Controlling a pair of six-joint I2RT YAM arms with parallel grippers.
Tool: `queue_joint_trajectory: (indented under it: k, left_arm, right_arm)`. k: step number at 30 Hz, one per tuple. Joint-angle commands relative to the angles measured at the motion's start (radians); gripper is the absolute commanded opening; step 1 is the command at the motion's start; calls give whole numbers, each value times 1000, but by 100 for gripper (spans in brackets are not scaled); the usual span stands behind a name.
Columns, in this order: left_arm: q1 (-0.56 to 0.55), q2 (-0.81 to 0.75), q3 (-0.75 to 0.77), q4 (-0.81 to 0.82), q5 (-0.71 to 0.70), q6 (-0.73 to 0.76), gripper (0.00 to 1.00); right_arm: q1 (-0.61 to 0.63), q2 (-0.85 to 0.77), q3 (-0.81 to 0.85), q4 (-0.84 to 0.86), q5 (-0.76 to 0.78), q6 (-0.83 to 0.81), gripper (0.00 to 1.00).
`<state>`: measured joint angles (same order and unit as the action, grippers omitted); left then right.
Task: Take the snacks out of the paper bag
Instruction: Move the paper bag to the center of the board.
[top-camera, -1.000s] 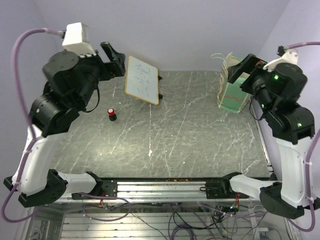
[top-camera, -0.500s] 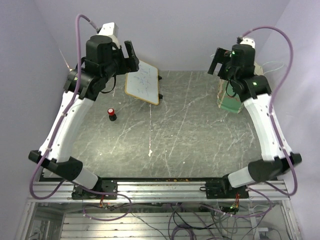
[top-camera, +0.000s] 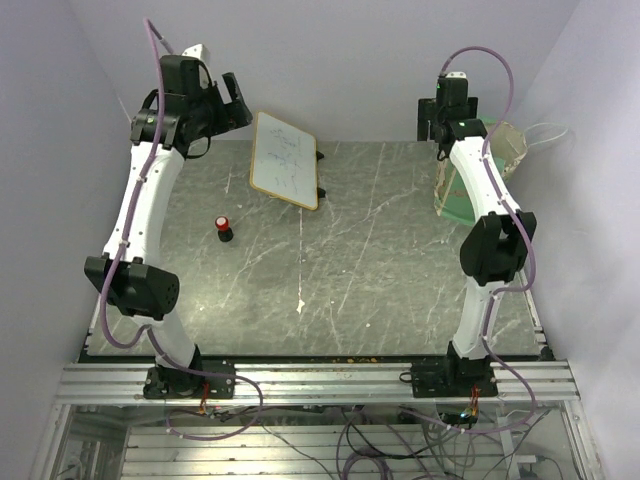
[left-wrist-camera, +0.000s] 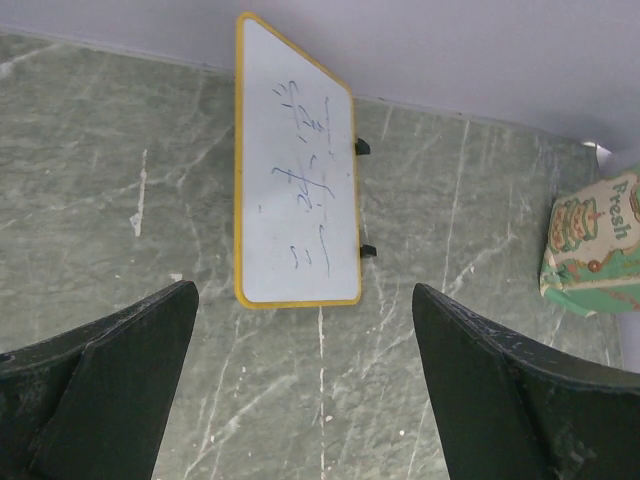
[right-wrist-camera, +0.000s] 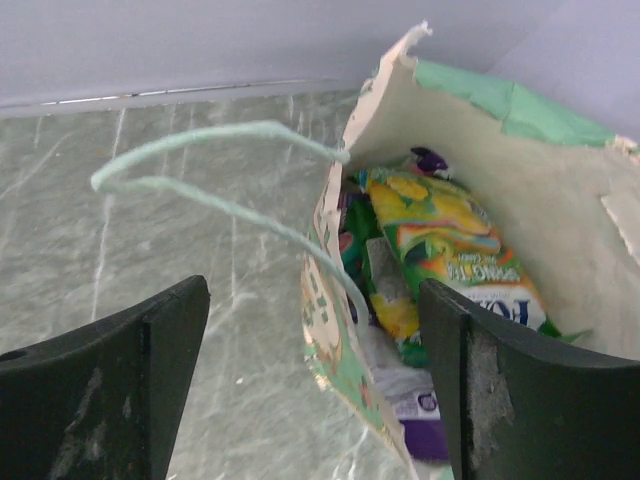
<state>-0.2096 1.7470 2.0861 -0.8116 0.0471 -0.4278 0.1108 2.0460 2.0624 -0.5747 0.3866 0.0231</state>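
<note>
Desk (top-camera: 380, 260): grey marbled slab, sitting between lilac walls.
Right claw (right-wrist-camera: 312, 290): gaping wide, gripping nothing, hovering over the paper bag (right-wrist-camera: 440, 120).
Snacks (right-wrist-camera: 440, 230): lying inside the bag, which is standing at the desk's far right.
Left claw (left-wrist-camera: 303, 295): spreading wide, holding nothing, hanging above the whiteboard (left-wrist-camera: 300, 190).

Grey table (top-camera: 380, 260) carries paper bag (top-camera: 510, 148), whiteboard (top-camera: 285, 160), red cylinder (top-camera: 224, 228).

The paper bag (right-wrist-camera: 570, 200) is cut off at the right wrist view's right and bottom edges. Its snacks (right-wrist-camera: 440, 240) overlap, the lower ones mostly hidden.
</note>
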Motion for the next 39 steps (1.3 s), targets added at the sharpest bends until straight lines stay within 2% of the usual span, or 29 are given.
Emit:
queue_joint_trajectory:
  k: [1, 8, 14, 17, 25, 32, 39]
  left_arm:
    - [30, 16, 33, 43, 108, 7, 99]
    - [42, 32, 40, 48, 129, 3, 99]
    - [48, 4, 25, 29, 92, 19, 99]
    - [49, -6, 17, 38, 112, 13, 99]
    - [49, -102, -46, 37, 130, -30, 99]
    - [49, -201, -129, 43, 231, -117, 100]
    - [49, -294, -241, 67, 315, -195, 98]
  right_arm:
    - [-20, 55, 95, 86, 54, -103, 81]
    - [-35, 127, 181, 107, 20, -120, 53]
    - [-37, 156, 231, 94, 7, -120, 11]
    - [-37, 130, 228, 84, -39, -99, 0]
    - [-20, -41, 68, 49, -172, -52, 0]
    - [17, -193, -41, -81, -275, 7, 0]
    - [124, -403, -249, -173, -340, 58, 0]
